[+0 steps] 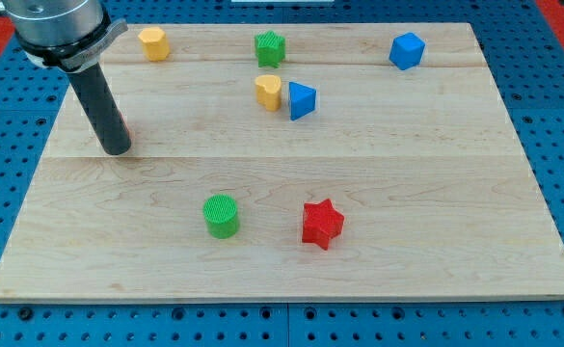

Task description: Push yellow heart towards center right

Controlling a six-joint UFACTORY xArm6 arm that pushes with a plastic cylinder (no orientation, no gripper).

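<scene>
The yellow heart (268, 91) lies on the wooden board (407, 193) above the middle, touching or nearly touching a blue triangular block (302, 100) on its right. My tip (116, 150) rests on the board at the view's left, far left of the heart and a little lower. A small red block (124, 126) is mostly hidden behind the rod, just above the tip.
A yellow block (153, 42) sits at the top left, a green star (270, 48) at the top middle, a blue cube (407, 50) at the top right. A green cylinder (222, 216) and a red star (322, 224) lie at the lower middle.
</scene>
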